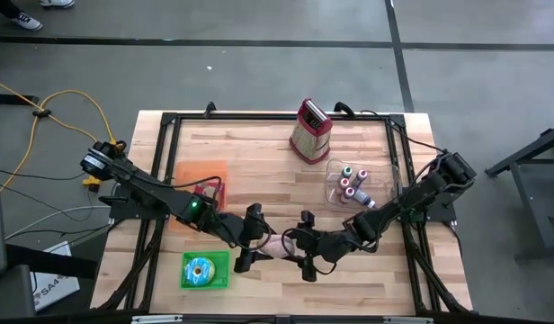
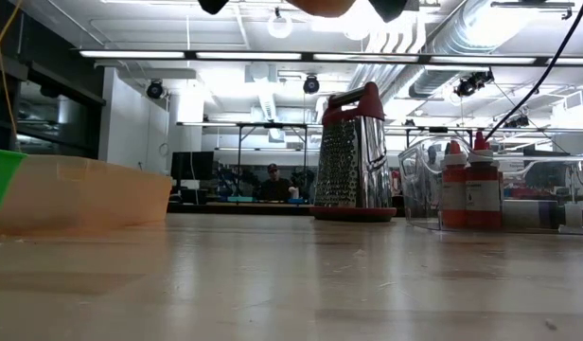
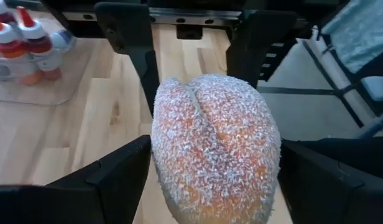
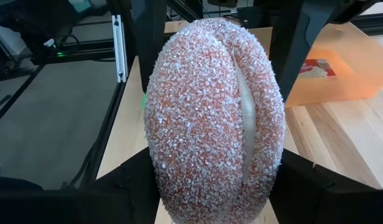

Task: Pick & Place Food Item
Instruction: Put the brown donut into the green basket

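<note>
Both grippers met over the table's near-middle, the coconut-crusted pastry (image 4: 215, 118) between them. The right gripper (image 1: 306, 247) clamped it, fingers pressed against its sides. The left gripper (image 1: 246, 237) stood spread wide around the other end, its fingers (image 3: 110, 177) clear of the crust.

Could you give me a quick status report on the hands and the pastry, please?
Right hand shut on sugared pastry, mid-air. Left hand open around its far end, not gripping. Nothing in the way.
</note>
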